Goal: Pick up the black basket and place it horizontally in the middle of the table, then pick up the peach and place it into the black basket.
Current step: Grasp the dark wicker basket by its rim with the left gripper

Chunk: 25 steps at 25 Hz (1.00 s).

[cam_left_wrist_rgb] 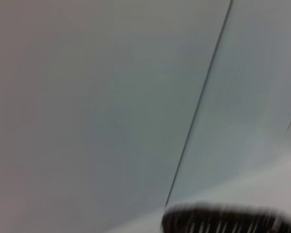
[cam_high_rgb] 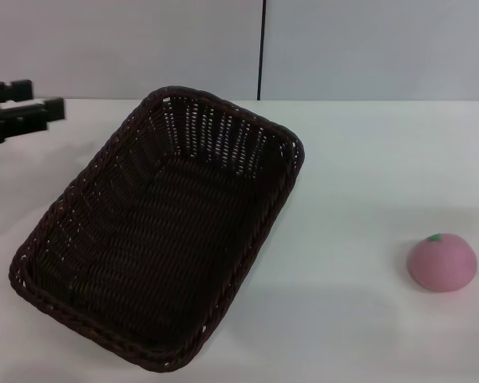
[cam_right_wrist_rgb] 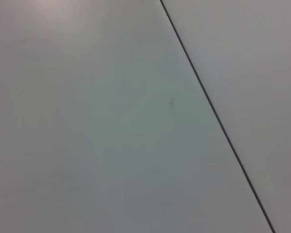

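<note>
The black basket lies on the white table, slanted, its long side running from near left to far middle. It is empty inside. A blurred part of its rim shows in the left wrist view. The pink peach sits on the table at the right, well apart from the basket. My left gripper hovers at the far left, above and left of the basket's far end, its fingers apart and holding nothing. My right gripper is out of view.
A grey wall with a dark vertical seam stands behind the table. The right wrist view shows only this wall and its seam.
</note>
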Motion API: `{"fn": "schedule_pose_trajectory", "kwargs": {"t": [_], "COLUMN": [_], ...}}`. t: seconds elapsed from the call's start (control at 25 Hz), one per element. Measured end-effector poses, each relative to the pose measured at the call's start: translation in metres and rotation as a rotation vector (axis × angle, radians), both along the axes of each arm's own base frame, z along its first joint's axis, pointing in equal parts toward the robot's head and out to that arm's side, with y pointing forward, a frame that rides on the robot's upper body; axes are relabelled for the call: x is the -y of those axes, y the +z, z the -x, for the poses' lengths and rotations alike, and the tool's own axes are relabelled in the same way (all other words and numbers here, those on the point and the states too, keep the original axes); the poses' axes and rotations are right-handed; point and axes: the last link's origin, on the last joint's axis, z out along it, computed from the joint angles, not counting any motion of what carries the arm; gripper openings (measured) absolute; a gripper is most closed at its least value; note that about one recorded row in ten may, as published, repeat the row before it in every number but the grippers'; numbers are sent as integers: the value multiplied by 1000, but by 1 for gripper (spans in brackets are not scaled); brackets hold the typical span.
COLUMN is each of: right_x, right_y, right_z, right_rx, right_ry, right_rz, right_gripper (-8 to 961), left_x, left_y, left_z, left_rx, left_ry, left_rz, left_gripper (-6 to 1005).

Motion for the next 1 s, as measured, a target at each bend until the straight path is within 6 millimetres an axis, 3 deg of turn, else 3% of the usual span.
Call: {"fn": "schedule_pose_trajectory", "kwargs": {"t": [0.2,0.36,1.0], "right_x": [3,3,-6], "right_y": [3,4,3], "right_z": [-2,-1,4], "right_rx": [-4,1,4], "right_ry": [-2,3,24], "right_rz": [-11,-14,-4], "right_gripper": [752,752,752], "left_x": [-15,-20,-27], "left_y": [-5,-18,-62], "left_z": [-32,-42,-47], "left_rx": [-236,-355,-531], "left_ry": [93,171,238], "left_rz": [136,229,311], "left_gripper": [661,659,651]}}
